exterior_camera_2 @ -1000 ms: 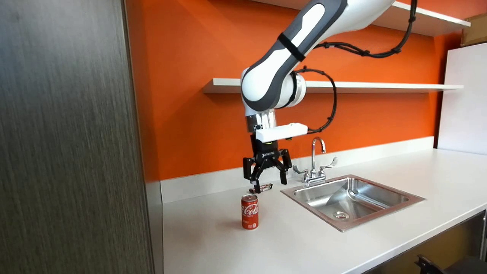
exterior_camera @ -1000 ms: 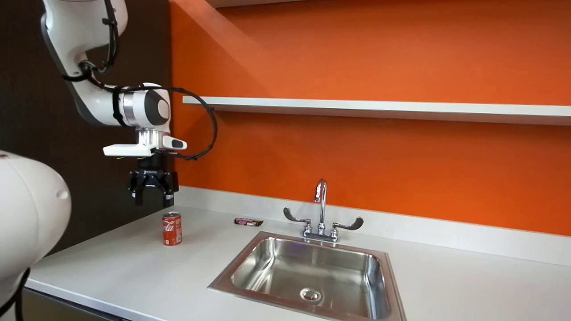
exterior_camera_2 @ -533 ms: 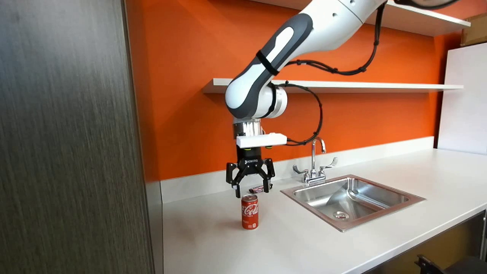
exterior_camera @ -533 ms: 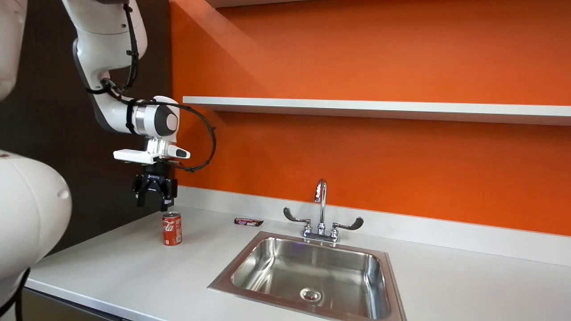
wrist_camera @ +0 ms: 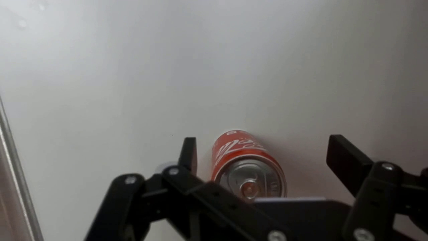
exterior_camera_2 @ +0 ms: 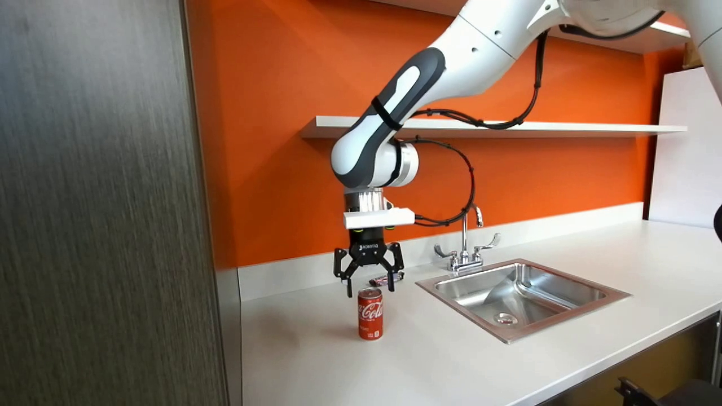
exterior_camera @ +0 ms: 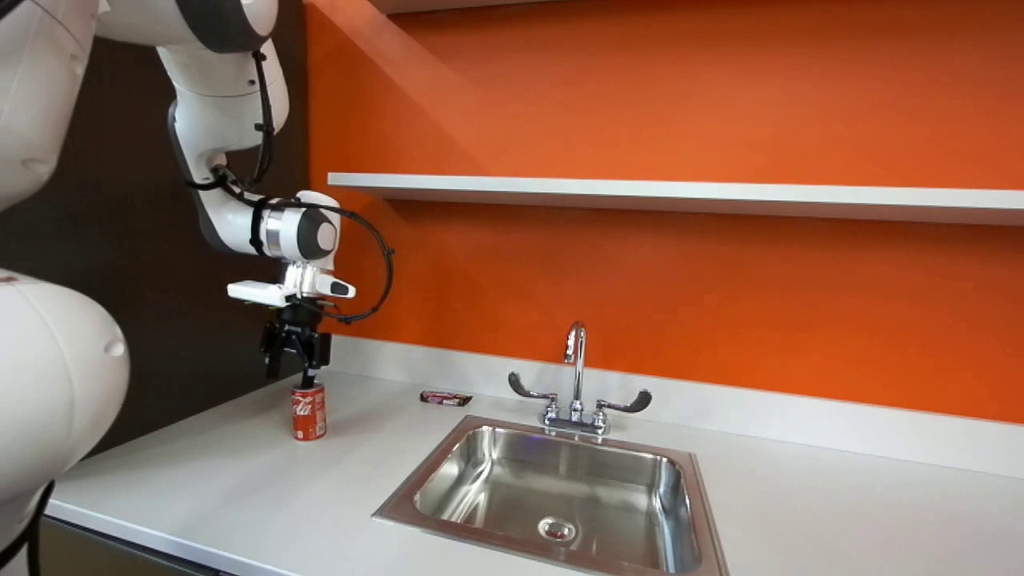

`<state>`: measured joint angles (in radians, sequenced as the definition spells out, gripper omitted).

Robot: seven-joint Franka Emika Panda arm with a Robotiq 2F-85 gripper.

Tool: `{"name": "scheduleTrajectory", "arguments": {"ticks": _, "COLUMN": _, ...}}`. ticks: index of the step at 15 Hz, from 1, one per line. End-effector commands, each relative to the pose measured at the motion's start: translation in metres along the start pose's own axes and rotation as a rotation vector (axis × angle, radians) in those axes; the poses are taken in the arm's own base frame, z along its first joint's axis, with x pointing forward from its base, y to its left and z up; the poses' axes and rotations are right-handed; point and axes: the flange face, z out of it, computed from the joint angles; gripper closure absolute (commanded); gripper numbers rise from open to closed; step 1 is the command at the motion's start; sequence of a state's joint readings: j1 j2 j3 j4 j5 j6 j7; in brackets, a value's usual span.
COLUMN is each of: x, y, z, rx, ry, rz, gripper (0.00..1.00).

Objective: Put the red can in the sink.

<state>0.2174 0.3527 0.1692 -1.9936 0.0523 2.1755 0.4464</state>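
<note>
The red can [exterior_camera: 309, 418] stands upright on the counter left of the sink, also in an exterior view [exterior_camera_2: 370, 317]. My gripper [exterior_camera_2: 370, 291] is open and points down just over the can, with its fingertips near the height of the can's top. In the wrist view, the gripper [wrist_camera: 262, 149] has the can's silvery top [wrist_camera: 250, 177] between its jaws, nearer the left finger [wrist_camera: 189, 154]. The can's near part is hidden behind the gripper's links. The sink [exterior_camera: 576, 488] is a steel basin with nothing in it, also in an exterior view [exterior_camera_2: 530, 304].
A chrome faucet [exterior_camera: 577, 376] stands at the sink's rear edge. A small wrapped bar [exterior_camera: 446, 398] lies on the counter behind the can. A dark panel [exterior_camera_2: 113, 225] borders the counter's left end. A white shelf [exterior_camera: 640, 190] runs along the orange wall. The sink's rim [wrist_camera: 11, 201] shows at lower left.
My gripper has come down and over to the can, moving left in one exterior picture and slightly right in another. The fingers stay open. The can has not moved.
</note>
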Motion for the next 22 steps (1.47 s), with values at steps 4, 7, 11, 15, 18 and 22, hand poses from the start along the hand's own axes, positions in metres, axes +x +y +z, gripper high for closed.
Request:
{"name": "scheduleTrajectory", "arguments": {"ticks": 4, "x": 0.024, "y": -0.002, "z": 0.006, "rx": 0.021, "ry": 0.008, "rz": 0.091, "gripper": 0.0}}
{"name": "scheduleTrajectory", "arguments": {"ticks": 7, "x": 0.029, "y": 0.0, "z": 0.014, "rx": 0.015, "ry": 0.003, "rz": 0.113, "gripper": 0.0}}
{"name": "scheduleTrajectory", "arguments": {"ticks": 11, "x": 0.034, "y": 0.0, "z": 0.024, "rx": 0.011, "ry": -0.001, "rz": 0.132, "gripper": 0.0}}
{"name": "scheduleTrajectory", "arguments": {"ticks": 15, "x": 0.037, "y": -0.001, "z": 0.031, "rx": 0.01, "ry": 0.008, "rz": 0.144, "gripper": 0.0}}
{"name": "scheduleTrajectory", "arguments": {"ticks": 18, "x": 0.038, "y": -0.001, "z": 0.034, "rx": 0.01, "ry": 0.014, "rz": 0.155, "gripper": 0.0}}
{"name": "scheduleTrajectory", "arguments": {"ticks": 22, "x": 0.039, "y": -0.001, "z": 0.035, "rx": 0.009, "ry": 0.019, "rz": 0.165, "gripper": 0.0}}
